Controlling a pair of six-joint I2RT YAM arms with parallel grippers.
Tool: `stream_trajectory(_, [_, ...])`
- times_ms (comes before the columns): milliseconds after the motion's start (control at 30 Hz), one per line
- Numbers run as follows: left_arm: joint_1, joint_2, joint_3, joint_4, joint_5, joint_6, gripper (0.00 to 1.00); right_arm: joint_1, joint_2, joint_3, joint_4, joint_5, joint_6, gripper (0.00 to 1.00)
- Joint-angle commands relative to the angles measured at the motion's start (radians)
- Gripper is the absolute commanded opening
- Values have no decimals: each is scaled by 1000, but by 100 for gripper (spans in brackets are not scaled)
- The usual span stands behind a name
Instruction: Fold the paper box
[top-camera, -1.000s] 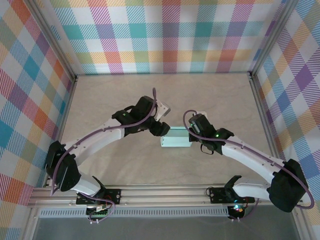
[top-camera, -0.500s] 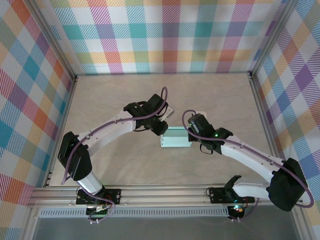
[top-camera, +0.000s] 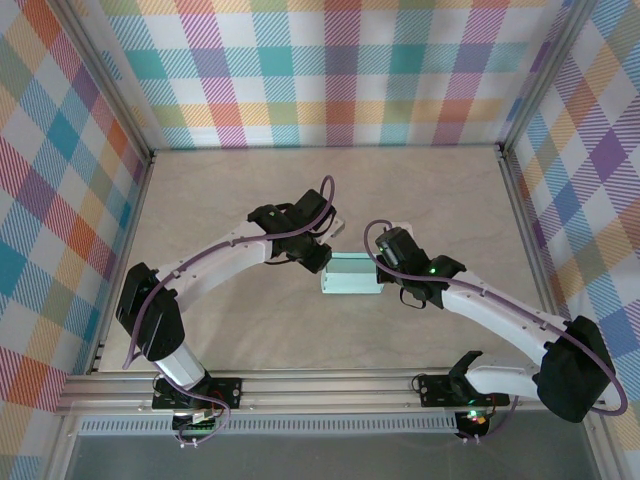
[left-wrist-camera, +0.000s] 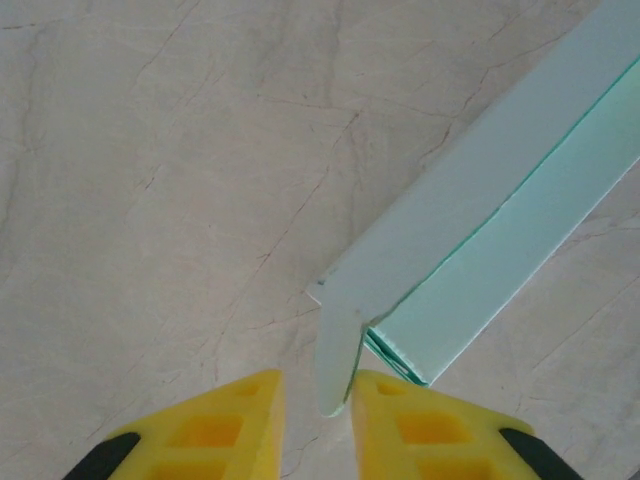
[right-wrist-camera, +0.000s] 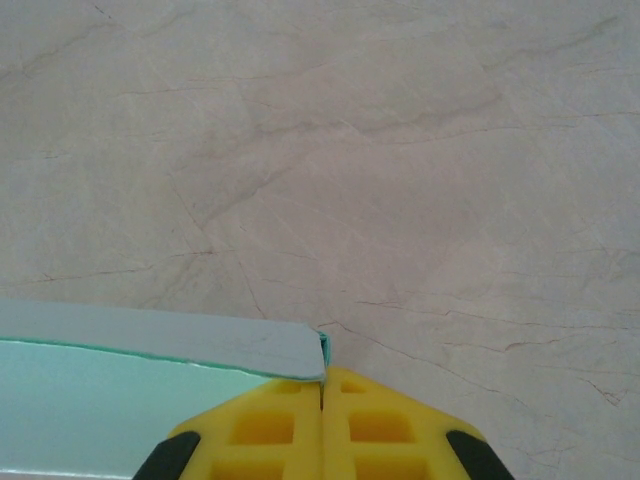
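Paper box (top-camera: 350, 276) lies mid-table, long side across, between the two grippers and touching both.

Left gripper (left-wrist-camera: 318, 378): yellow fingers (left-wrist-camera: 235, 420) drawn close about a rounded flap (left-wrist-camera: 335, 350) at the box's end. One pad touches the card and a sliver of table shows on the other side. Whether the flap is truly nipped cannot be told.

Right gripper (right-wrist-camera: 322, 385): fingers pressed together, tips butted against the opposite end corner, with nothing seen between them.

Risks, as judged:
- A loose hold lets the flap slip free once the arm swings it.
- A pull off the score line would crease or tear the thin card.
- The box likely skates on the smooth table (right-wrist-camera: 400, 150) if the right tips ride off the corner, since nothing else braces it.
- A hard push from either end could buckle the shell.

Materials:
- Card is thin and matte, pale blue-grey on its outer face and brighter mint on the adjoining one, with crisp straight edges.
- Flap is tongue-shaped, round-tipped and slightly curled.
- Tabletop is beige with a marble pattern and fine veins.
- Finger pads are moulded yellow with square recesses.
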Motion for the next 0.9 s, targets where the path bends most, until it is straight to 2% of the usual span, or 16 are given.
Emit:
stream_trajectory(0, [-15, -5, 29, -1, 33, -16, 24, 7, 10, 13, -37, 13, -12, 4])
stream_trajectory(467, [-18, 35, 57, -1, 59, -23, 20, 6, 9, 8, -36, 1, 3, 4])
stream_trajectory(633, [-20, 40, 59, -7, 57, -27, 7, 6, 6, 6, -30, -2, 5, 4])
stream_trajectory(667, [-20, 38, 60, -7, 56, -31, 2, 6, 6, 7, -31, -4, 5, 4])
stream_trajectory(867, [-27, 44, 68, 21, 92, -105, 0, 6, 10, 6, -26, -6, 10, 4])
